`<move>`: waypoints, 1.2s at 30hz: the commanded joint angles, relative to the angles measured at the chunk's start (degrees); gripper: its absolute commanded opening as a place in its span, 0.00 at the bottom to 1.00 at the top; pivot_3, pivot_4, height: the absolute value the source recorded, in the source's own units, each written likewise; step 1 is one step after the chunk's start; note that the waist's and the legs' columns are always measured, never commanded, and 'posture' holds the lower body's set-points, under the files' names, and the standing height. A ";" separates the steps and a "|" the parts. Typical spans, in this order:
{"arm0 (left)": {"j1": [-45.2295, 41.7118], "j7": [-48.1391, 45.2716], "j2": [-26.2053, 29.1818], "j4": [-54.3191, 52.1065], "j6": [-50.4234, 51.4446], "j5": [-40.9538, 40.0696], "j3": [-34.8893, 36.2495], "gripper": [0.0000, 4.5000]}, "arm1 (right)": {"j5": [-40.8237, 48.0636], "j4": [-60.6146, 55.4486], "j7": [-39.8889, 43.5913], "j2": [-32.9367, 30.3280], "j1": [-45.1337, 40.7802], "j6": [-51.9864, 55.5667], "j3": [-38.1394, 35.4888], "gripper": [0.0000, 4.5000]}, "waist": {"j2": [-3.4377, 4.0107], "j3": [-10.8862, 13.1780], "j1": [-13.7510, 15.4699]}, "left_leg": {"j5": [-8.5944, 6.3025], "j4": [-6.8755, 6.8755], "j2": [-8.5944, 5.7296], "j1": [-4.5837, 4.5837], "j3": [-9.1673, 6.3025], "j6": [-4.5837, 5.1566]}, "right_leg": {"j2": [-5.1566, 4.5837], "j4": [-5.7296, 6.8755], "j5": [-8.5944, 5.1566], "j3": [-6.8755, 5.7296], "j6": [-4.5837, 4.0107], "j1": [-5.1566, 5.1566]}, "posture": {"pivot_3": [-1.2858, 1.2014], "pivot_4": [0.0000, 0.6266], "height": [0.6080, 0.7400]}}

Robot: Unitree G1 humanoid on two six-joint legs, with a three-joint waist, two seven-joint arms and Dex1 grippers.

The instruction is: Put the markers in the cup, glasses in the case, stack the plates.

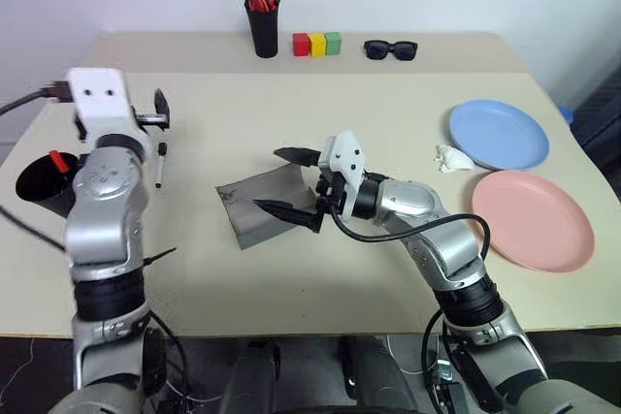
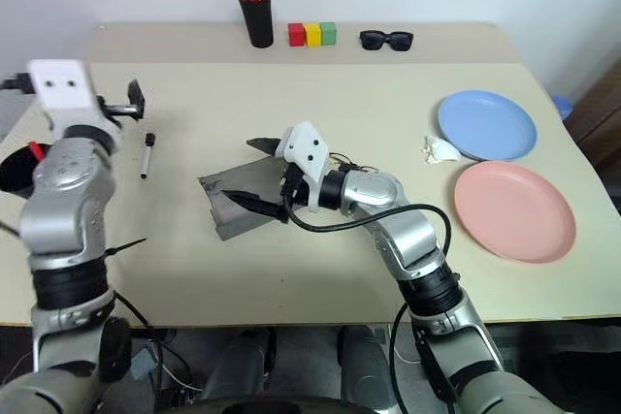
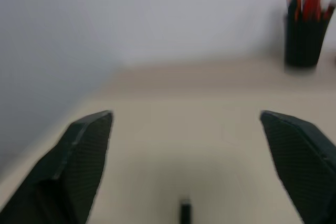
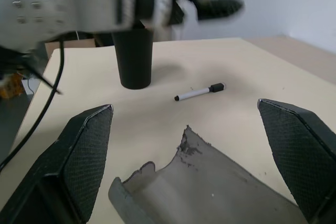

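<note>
The black cup (image 1: 39, 184) stands at the table's left edge with the red marker (image 1: 58, 160) sticking out of it. The white marker (image 1: 160, 164) lies on the table just right of the cup. My left gripper (image 3: 185, 118) hovers above that marker, open and empty. The grey case (image 1: 262, 208) lies open mid-table, and my right gripper (image 1: 291, 183) is held open and empty over its right end. A thin dark wire shape, possibly the glasses (image 2: 342, 158), peeks out behind my right hand. The blue plate (image 1: 498, 133) and pink plate (image 1: 532, 220) lie one behind the other at the right.
A narrow black holder of orange-red pens (image 1: 262, 21), three coloured blocks (image 1: 317, 44) and black sunglasses (image 1: 391, 48) line the back of the table. A small white crumpled object (image 1: 451, 157) lies left of the blue plate.
</note>
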 commanded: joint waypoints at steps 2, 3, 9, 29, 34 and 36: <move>-4.36 5.63 -1.42 11.78 6.93 0.90 6.69 1.00 | -0.18 -1.80 -0.39 0.17 0.31 -1.50 -0.32 1.00 | 0.01 0.01 -1.08 | 0.00 -0.02 0.00 0.04 0.05 0.00 | -0.02 0.00 0.00 0.04 0.00 0.00 | 0.52 0.24 1.00; -5.84 6.55 -1.93 14.74 7.59 -0.26 9.63 1.00 | -0.28 -1.86 -0.52 0.17 0.42 -1.54 -0.32 1.00 | 0.02 0.01 -1.26 | 0.00 -0.07 0.00 0.03 0.04 0.00 | -0.01 0.00 0.00 0.03 0.00 -0.04 | 0.52 0.24 1.00; -10.63 6.07 -0.93 29.63 5.34 -1.28 11.71 0.88 | -0.58 -2.52 -1.36 0.13 1.29 -1.70 -0.24 1.00 | 0.00 0.01 -0.77 | 0.00 -0.08 -0.01 -0.07 -0.02 -0.01 | -0.05 0.12 0.00 0.00 -0.01 -0.17 | 0.52 0.24 1.00; 8.23 -1.22 5.65 -7.60 -35.45 2.56 12.43 0.01 | 0.44 -2.31 -0.46 -0.06 0.81 -1.68 -0.31 1.00 | 0.03 0.02 -0.43 | 0.15 -0.22 0.01 -0.22 0.08 -0.29 | -0.05 0.03 0.07 0.09 -0.02 -0.41 | 0.52 0.24 1.00; 17.86 -1.02 6.71 -10.68 -37.37 3.46 16.86 0.01 | 1.62 -1.88 0.56 0.60 0.24 -1.20 -0.38 1.00 | 0.02 0.02 -0.08 | 0.15 -0.15 0.02 -0.22 0.10 -0.28 | -0.06 0.01 0.07 0.09 -0.02 -0.33 | 0.52 0.24 1.00; 21.48 -1.39 5.61 -10.67 -39.17 3.50 16.87 0.01 | 2.02 -1.17 0.98 1.16 -0.27 -1.38 -0.40 1.00 | 0.00 0.01 0.15 | 0.15 -0.09 0.02 -0.23 0.07 -0.28 | -0.06 0.00 0.07 0.05 -0.02 -0.26 | 0.52 0.24 1.00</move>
